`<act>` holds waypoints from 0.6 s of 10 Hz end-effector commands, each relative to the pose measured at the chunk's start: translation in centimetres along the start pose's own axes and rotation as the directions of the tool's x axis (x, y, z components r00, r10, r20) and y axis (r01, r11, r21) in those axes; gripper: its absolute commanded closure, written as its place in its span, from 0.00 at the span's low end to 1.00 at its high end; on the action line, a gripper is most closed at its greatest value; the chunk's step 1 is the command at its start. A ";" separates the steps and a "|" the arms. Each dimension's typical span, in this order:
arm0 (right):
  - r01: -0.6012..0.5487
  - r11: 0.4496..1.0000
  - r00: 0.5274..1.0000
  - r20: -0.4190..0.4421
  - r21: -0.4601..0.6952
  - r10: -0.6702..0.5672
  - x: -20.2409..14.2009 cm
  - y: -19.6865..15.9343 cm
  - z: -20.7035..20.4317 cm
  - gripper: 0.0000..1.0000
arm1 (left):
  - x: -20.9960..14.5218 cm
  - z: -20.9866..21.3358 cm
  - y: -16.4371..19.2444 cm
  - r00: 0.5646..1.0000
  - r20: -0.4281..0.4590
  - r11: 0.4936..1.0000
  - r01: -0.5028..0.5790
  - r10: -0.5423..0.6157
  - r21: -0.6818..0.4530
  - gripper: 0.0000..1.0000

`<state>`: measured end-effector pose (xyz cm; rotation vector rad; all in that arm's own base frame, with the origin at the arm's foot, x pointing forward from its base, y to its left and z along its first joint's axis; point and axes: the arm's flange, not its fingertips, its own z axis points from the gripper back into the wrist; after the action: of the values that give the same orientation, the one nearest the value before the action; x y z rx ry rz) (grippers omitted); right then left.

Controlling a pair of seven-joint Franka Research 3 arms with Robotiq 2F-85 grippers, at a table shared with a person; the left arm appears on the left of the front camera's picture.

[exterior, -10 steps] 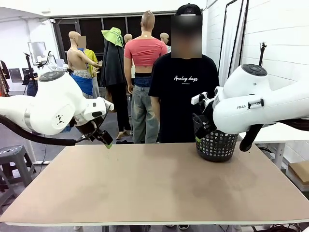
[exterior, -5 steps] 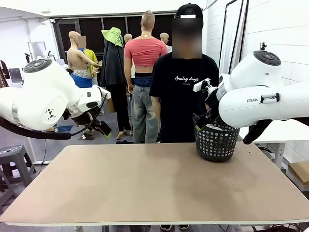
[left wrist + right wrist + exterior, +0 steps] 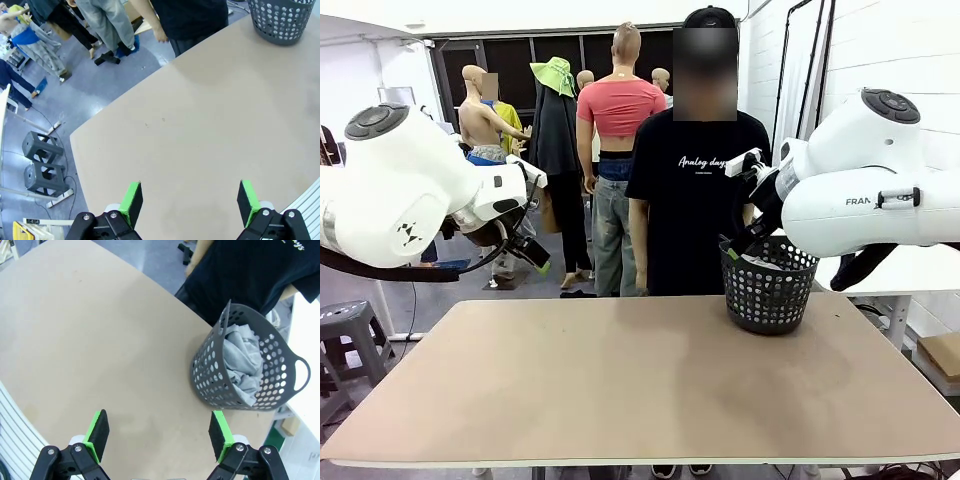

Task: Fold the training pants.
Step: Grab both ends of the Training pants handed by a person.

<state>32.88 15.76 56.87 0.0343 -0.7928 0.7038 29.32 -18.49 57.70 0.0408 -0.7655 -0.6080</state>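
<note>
Nothing of the folding is done yet, as far as I can judge. The training pants (image 3: 240,365) sit bunched in a grey wad inside the basket (image 3: 207,380). No cloth is laid out on the table (image 3: 640,380), let alone folded. So the whole job is left: getting the pants out of the basket, spreading them flat on the table, then making the folds.

The basket is the one container here, a dark mesh one with a handle at its side. It stands upright on the table just in front of the person (image 3: 695,190). The pants fill a good part of it; I can't tell whether anything lies under them.

The right gripper (image 3: 159,432) hangs over the table with its fingers spread wide and nothing between them. The basket and the pants lie ahead of its fingertips, a little off to the side of one finger, near but not touched. The left gripper (image 3: 190,197) is spread just as wide and just as empty. There is only tabletop between and ahead of its fingers, and the basket sits well apart from them, far beyond the tips.
</note>
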 end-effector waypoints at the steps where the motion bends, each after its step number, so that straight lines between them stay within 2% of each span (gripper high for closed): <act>1: -0.032 0.999 0.999 -0.012 0.004 0.032 -2.2 0.6 0.2 0.00 | -1.3 -0.1 -0.2 0.999 0.000 0.998 -0.051 0.051 0.046 0.00; 2: -0.048 0.999 0.998 -0.041 0.005 0.049 -2.7 0.6 -0.4 0.00 | 0.0 0.0 0.0 1.000 0.000 1.000 0.000 0.000 0.000 0.00; 3: -0.002 1.000 1.000 -0.002 0.000 0.002 0.0 0.0 0.2 0.00 | 0.0 0.0 0.0 1.000 0.000 1.000 0.000 0.000 0.000 0.00; 6: -0.002 1.000 1.000 -0.002 0.000 0.002 0.0 0.0 0.2 0.00 | 0.0 0.0 0.0 1.000 0.000 1.000 0.000 0.000 0.000 0.00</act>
<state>32.64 15.67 56.94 0.0293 -0.7829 0.7125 29.24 -18.59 57.71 0.0356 -0.7661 -0.6008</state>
